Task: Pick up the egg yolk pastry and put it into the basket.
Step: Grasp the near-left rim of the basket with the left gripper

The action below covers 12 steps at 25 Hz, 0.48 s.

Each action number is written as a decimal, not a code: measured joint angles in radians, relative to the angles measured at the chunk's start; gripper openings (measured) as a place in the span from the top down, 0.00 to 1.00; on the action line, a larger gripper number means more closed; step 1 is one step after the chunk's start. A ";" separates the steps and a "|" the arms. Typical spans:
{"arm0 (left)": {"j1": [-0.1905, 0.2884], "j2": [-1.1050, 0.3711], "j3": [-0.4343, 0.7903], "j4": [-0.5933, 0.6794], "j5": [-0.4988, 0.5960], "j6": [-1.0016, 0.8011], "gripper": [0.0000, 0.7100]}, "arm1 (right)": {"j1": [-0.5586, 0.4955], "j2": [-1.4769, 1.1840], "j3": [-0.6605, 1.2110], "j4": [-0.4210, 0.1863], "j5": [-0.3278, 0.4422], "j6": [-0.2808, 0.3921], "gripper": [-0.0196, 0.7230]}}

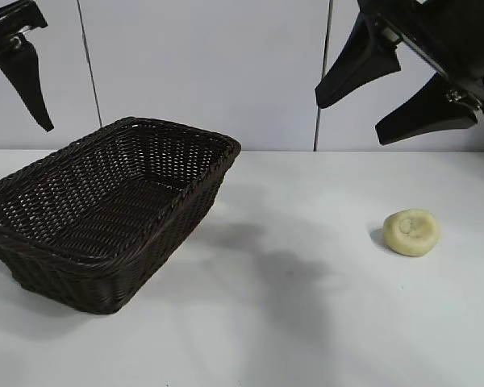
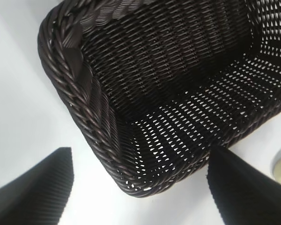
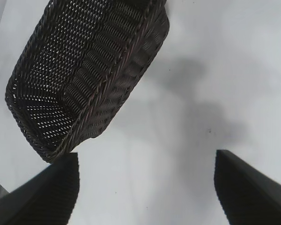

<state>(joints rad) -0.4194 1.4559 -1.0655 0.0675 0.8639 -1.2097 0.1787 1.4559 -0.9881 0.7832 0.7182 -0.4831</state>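
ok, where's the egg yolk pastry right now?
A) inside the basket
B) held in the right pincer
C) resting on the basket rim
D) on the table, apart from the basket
D: the egg yolk pastry lies on the white table, well apart from the basket, whose inside shows nothing in it; the right pincer hangs open above the pastry, holding nothing.

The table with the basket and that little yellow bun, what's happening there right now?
Nothing is held yet. The egg yolk pastry lies on the white table, well apart from the empty basket. The right gripper hangs open in the air above the pastry's side of the table. The left gripper is open above the basket, touching nothing.
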 joint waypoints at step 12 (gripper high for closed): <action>0.003 0.016 0.193 0.009 -0.198 -0.068 0.20 | 0.000 0.000 0.000 -0.005 0.001 0.000 0.21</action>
<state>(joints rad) -0.4162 1.4721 -0.8730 0.0765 0.6661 -1.2774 0.1787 1.4559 -0.9881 0.7784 0.7193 -0.4831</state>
